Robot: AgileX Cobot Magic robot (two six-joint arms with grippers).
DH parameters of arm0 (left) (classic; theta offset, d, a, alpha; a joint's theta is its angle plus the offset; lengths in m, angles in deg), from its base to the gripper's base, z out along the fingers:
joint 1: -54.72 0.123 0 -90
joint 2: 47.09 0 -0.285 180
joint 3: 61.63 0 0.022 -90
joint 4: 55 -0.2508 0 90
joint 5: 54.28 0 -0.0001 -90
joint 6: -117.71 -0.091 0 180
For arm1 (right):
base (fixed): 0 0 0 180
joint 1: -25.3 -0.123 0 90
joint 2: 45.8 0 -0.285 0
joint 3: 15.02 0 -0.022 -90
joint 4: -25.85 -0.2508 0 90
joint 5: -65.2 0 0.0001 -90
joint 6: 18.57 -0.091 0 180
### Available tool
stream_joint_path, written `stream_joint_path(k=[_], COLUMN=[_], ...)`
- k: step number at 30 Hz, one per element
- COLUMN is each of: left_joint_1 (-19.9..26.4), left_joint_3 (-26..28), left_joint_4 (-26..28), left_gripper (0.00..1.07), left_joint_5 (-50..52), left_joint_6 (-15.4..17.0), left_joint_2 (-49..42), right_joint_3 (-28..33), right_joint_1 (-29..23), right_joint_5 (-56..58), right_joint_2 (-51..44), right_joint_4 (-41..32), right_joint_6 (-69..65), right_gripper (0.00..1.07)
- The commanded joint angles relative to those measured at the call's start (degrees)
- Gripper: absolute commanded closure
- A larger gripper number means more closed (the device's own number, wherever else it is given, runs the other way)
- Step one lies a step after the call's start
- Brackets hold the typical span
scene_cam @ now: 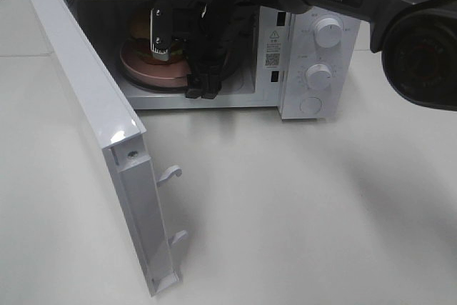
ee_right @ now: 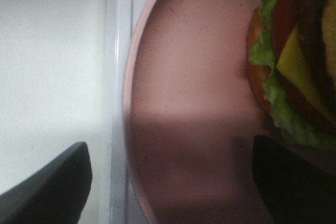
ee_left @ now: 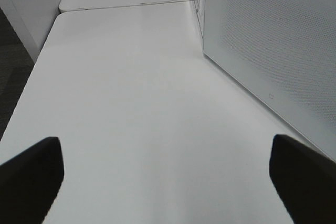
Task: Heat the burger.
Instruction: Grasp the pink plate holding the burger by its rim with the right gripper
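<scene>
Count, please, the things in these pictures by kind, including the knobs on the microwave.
Microwave: 1
Plate: 1
Burger: 1
Knobs: 2
Total: 5

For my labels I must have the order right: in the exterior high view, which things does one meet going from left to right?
Open microwave door → pink plate with the burger on it → warning sticker → upper knob → dark arm joint at the right edge.
</scene>
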Motion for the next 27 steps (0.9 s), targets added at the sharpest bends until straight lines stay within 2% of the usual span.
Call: stream_joint_path(k=[1,13,27], left_joint_1=[0.2,0.2,0.2], left_joint_3=[-0.1,-0.1,-0.1], left_joint_4=[0.0,0.0,0.0], left_gripper=[0.06,0.06,0.06], left_joint_5=[0.2,0.2,0.2], left_joint_6=[0.1,0.1,0.1], left_joint_2=[-1.0,-1.0,-1.0], right_joint_3=[-0.8,-0.8,-0.8], right_joint_1=[0.3,0.1,0.1], right_joint_5=[-0.2,0.4,1.0], right_joint_2=[1.1,3.7,4.3], right_joint_4=[-0.1,-1.6,-1.8], right_joint_6=[-0.8,-0.4,-0.4], right_gripper=[0.25,0.31,0.31])
